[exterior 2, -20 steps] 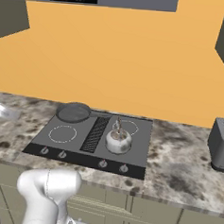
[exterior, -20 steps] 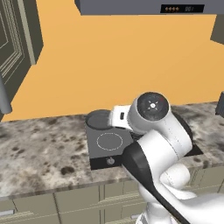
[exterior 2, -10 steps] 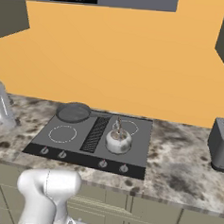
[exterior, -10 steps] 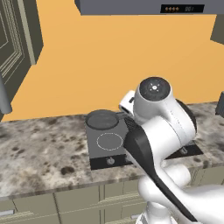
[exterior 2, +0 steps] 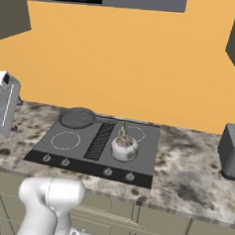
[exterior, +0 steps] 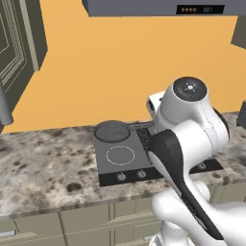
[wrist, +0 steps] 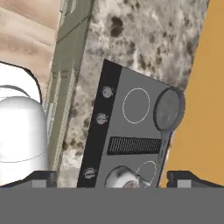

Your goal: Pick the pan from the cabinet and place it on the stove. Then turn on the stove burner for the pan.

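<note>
Left base view: the arm [exterior: 187,144] stands higher and more upright than half a second ago, its round dark joint cap now above the stove's [exterior: 139,158] right half, where earlier it sat lower and hid more of the glass. The pan [exterior: 111,130] lies on the rear left burner, its handle running right toward the grille and passing behind the arm; the front left ring [exterior: 120,155] is bare. The pan has not shifted. The cabinet [exterior: 17,53] hangs at upper left, door edge toward the camera. Right base view: the hand [exterior 2: 3,104] has come further in at the left edge than before, hanging above the counter [exterior 2: 185,169] left of the stove [exterior 2: 95,147], well apart from the pan [exterior 2: 77,117]. This view adds what the arm hides in the left one: a kettle [exterior 2: 124,147] on the front right burner, the row of knobs [exterior 2: 86,167] along the front edge, and a toaster [exterior 2: 232,150] at far right. Hand view: the camera looks down from high up, rolled so the orange wall [wrist: 203,109] lies on the right. The pan [wrist: 169,108] sits on its burner next to the wall, handle pointing toward the kettle [wrist: 124,177]. The fingertips [wrist: 41,177] stand spread wide at the bottom corners, with nothing between them.
</note>
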Controlling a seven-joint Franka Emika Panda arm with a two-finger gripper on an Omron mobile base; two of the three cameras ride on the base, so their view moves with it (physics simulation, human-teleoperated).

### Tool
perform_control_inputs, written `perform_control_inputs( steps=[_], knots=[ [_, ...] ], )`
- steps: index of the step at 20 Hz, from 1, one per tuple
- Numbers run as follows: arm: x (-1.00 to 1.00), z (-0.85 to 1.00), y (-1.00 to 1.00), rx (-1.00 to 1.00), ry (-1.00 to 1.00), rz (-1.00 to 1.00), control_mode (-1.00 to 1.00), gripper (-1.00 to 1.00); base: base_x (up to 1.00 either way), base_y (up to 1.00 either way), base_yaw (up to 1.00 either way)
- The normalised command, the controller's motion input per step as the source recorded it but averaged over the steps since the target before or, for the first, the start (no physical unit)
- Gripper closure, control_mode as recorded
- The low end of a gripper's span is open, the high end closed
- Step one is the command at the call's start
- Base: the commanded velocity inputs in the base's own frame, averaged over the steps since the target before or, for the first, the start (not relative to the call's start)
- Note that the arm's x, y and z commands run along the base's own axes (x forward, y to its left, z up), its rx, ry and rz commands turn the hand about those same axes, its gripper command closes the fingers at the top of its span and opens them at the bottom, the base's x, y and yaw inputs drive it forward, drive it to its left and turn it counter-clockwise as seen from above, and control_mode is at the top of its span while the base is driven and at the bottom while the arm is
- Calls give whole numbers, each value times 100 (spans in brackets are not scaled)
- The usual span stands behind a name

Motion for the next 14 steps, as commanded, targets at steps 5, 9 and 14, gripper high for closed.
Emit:
perform_control_inputs(
  steps=[5,9,14],
  knots=[
    [9,-7,-3,34,-6,-44,-100,-100,0,0,0],
    [21,-19,-2,34,0,-48,-100,-100,0,0,0],
    [27,-10,-11,32,4,-50,-100,-100,0,0,0]
  ],
)
